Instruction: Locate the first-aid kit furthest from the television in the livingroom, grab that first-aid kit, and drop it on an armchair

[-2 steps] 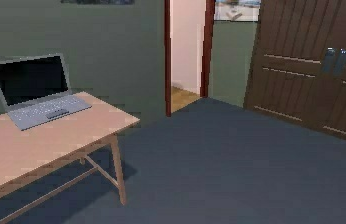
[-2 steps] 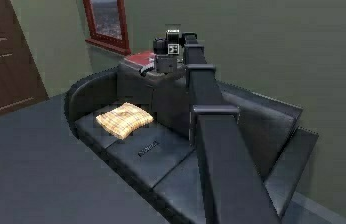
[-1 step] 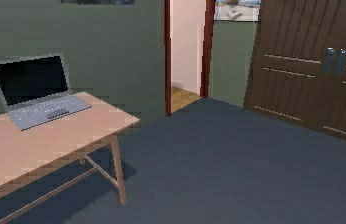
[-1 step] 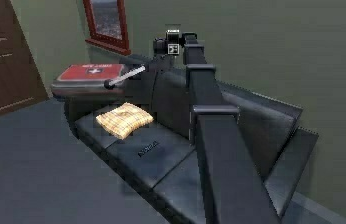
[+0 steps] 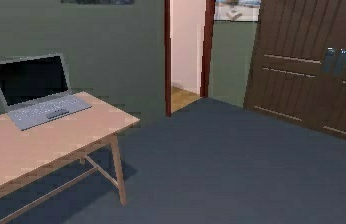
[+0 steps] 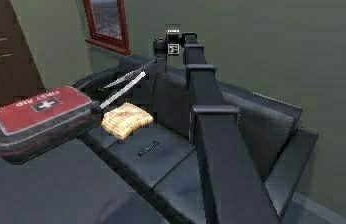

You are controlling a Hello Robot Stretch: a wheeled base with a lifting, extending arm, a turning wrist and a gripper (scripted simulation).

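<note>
A red first-aid kit (image 6: pixel 39 116) with a white cross hangs at the far end of my gripper (image 6: pixel 99 96), clear of the floor, so the gripper holds it. The kit is at the arm side view's left, by the near left edge of a dark cushioned sofa (image 6: pixel 241 120). My arm (image 6: pixel 213 120) reaches out over the sofa's seat. The thin fingers (image 6: pixel 126 78) slant down and left from the gripper's body toward the kit. A tan, bread-like thing (image 6: pixel 128 120) lies on the seat just right of the kit.
In the forward view a wooden desk (image 5: pixel 71 135) with a laptop (image 5: pixel 39 90) stands at the left. Beyond it are a red-framed doorway (image 5: pixel 187 55) and dark wooden double doors (image 5: pixel 311 65). A red-framed window (image 6: pixel 106 22) hangs behind the sofa. Blue-grey floor (image 5: pixel 231 160) lies between.
</note>
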